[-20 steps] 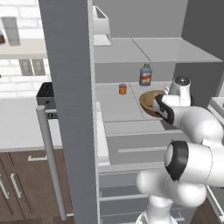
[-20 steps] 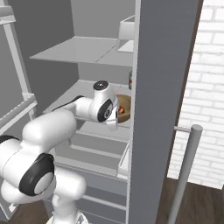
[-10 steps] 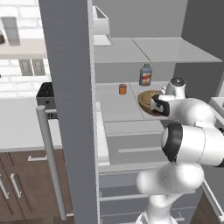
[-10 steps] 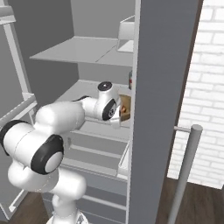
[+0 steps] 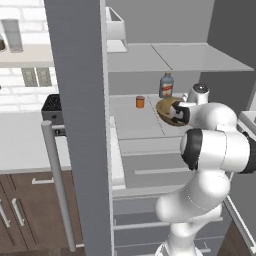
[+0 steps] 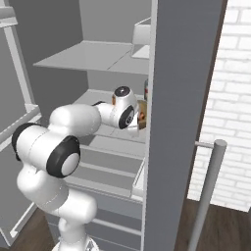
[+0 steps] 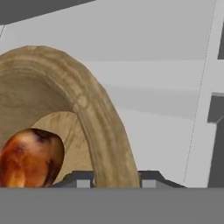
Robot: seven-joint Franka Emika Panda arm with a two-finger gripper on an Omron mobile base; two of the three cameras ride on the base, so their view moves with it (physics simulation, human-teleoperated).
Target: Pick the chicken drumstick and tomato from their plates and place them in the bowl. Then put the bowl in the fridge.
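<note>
Wooden bowl seemingly tilted, gripper pinching rim.

Bare shelf lies left of the bowl; a bottle and small orange can crowd behind.

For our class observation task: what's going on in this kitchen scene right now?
The white robot arm has its gripper shut on the rim of the wooden bowl and holds it inside the open fridge, over a middle shelf. The chicken drumstick lies in the bowl. A bottle and a small orange jar stand on that shelf.
</note>
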